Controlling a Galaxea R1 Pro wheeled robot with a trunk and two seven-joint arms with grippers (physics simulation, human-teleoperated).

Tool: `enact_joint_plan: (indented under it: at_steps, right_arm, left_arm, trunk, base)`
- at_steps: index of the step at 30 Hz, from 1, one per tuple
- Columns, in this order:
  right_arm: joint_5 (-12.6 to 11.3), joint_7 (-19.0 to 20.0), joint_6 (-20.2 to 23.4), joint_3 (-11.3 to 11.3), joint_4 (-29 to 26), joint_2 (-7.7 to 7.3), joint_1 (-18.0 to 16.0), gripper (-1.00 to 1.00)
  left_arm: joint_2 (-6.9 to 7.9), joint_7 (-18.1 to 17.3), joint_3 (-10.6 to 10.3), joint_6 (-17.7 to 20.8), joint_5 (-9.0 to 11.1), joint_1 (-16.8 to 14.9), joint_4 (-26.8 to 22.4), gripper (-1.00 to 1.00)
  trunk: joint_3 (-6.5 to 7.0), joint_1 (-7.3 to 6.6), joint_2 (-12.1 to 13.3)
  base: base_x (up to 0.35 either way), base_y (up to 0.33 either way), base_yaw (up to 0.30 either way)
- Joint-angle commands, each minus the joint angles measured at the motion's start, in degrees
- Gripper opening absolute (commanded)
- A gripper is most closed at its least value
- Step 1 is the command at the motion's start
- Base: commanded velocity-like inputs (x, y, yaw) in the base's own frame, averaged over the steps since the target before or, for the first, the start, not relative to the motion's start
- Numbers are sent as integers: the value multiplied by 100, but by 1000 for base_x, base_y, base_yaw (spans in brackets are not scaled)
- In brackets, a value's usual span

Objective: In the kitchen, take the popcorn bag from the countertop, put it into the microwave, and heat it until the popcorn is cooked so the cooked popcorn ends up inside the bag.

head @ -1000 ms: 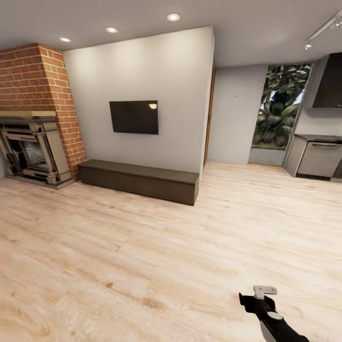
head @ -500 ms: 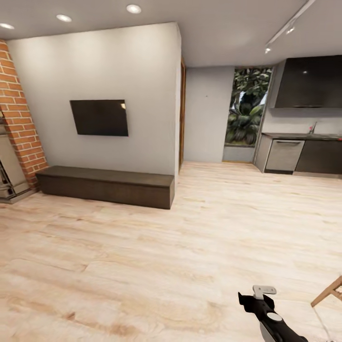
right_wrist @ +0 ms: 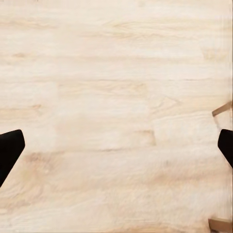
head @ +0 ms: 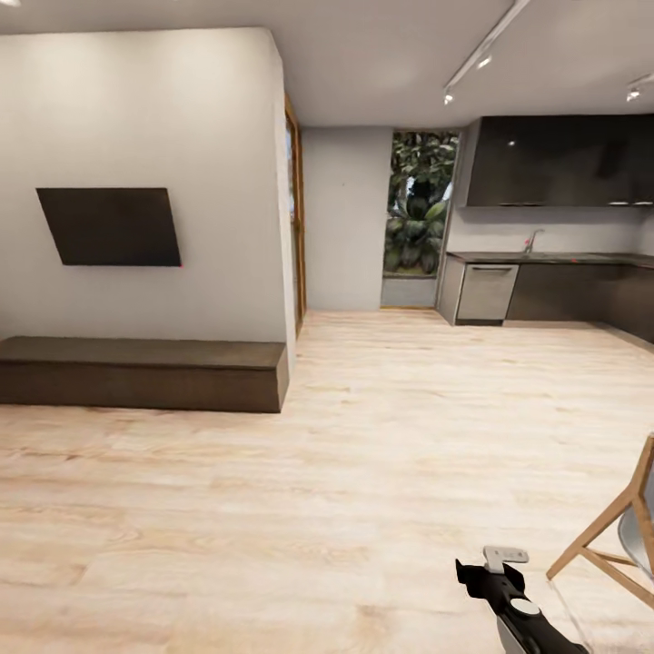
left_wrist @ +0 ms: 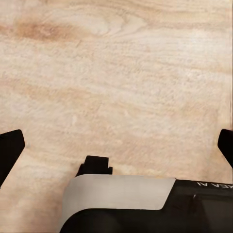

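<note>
Kitchen (head: 545, 272) far ahead: dark glossy cabinets, grey countertop (head: 545, 258) (both jaws wide).

The head camera looks forward and slightly down across a light wood plank floor (head: 363, 472), with the dark-cabinet kitchen (head: 554, 272) far off at about two o'clock and a white wall with a flat black screen (head: 109, 227) at ten o'clock. Both wrist cameras face straight down, close over the same plank floor (left_wrist: 116, 87) (right_wrist: 116, 97), which all three views share.
</note>
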Motion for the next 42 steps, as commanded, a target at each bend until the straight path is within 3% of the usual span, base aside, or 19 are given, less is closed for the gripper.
enact_joint_plan:
  at_steps: [1,14,25,42]
  right_arm:
    - [2,0,-21,-17,7,3,-5,100]
    - [11,8,-21,-17,7,3,-5,100]
    - [11,9,-21,-17,7,3,-5,100]
    - [10,6,-24,-8,7,3,81,100]
  left_arm:
    - [0,0,29,-18,8,-3,3,100]
    - [2,-1,29,-18,9,-3,3,100]
    - [2,4,29,-18,13,-3,3,100]
    - [2,7,32,-18,17,-2,3,100]
  trunk:
    - [-6,3,-3]
    - [-6,3,-3]
    - [-6,3,-3]
    - [-6,3,-3]
  base:
    - [332,-116,-299]
    - [334,-106,-285]
    - [341,-30,-21]
    - [344,97,0]
